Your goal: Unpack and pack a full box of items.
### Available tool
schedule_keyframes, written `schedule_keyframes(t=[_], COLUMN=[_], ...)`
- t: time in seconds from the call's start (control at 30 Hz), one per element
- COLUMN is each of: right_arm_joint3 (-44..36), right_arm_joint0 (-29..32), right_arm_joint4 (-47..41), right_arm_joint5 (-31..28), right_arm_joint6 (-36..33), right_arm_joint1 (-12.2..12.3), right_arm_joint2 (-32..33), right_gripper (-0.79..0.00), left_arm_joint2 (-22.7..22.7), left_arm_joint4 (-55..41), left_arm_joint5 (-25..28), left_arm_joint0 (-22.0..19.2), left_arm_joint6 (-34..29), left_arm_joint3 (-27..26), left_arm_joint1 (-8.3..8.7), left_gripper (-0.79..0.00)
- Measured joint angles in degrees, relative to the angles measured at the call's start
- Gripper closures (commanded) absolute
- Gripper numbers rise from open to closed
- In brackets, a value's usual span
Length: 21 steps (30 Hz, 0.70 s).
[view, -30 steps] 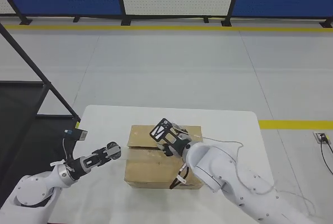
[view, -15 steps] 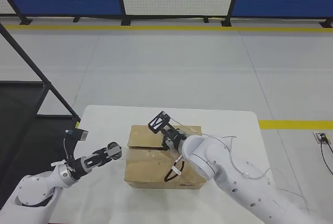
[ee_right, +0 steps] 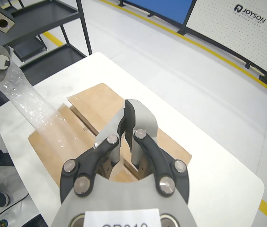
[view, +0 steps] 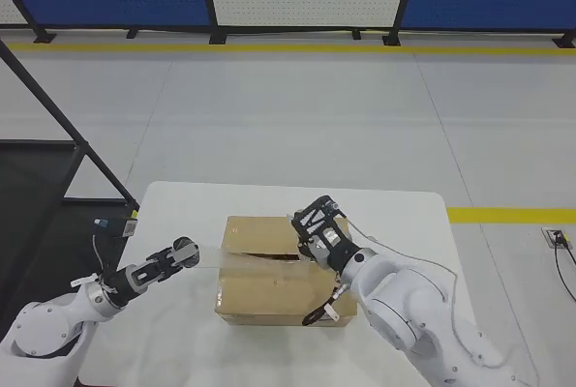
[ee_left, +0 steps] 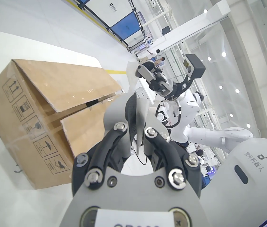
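A brown cardboard box stands in the middle of the white table, and a gap runs between its top flaps. My left gripper hangs off the box's left side, shut on a strip of clear tape. The strip stretches from the gripper's fingers down to the box top. My right gripper hovers over the far right part of the box top. Its fingers are shut with nothing between them.
A black metal shelf rack stands just left of the table, close behind my left arm. Bare table shows on the right of the box and along its far edge. Blue and white panels line the floor beyond.
My left gripper has hardly moved, with the clear tape stretched out. My right gripper has shifted right across the box top.
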State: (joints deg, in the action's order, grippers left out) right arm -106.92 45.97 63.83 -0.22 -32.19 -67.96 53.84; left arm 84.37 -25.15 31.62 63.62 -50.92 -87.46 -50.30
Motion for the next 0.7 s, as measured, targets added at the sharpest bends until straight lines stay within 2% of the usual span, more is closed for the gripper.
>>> schedule_keyframes(t=[0.33,0.7], right_arm_joint3=[-3.46,-1.93], right_arm_joint0=[9.52,21.3], right_arm_joint4=[4.33,4.72], right_arm_joint5=[0.49,-0.5], right_arm_joint6=[12.42,37.65], right_arm_joint1=[0.9,1.03], right_arm_joint2=[6.62,11.13], right_gripper=[0.0,0.0], left_arm_joint2=[0.24,-1.24], left_arm_joint4=[1.46,1.61], left_arm_joint5=[-0.23,0.71], left_arm_joint0=[-1.3,-2.35], left_arm_joint6=[0.66,1.95], left_arm_joint3=[1.13,3.71], left_arm_joint1=[-0.15,-0.7], left_gripper=[0.0,0.0])
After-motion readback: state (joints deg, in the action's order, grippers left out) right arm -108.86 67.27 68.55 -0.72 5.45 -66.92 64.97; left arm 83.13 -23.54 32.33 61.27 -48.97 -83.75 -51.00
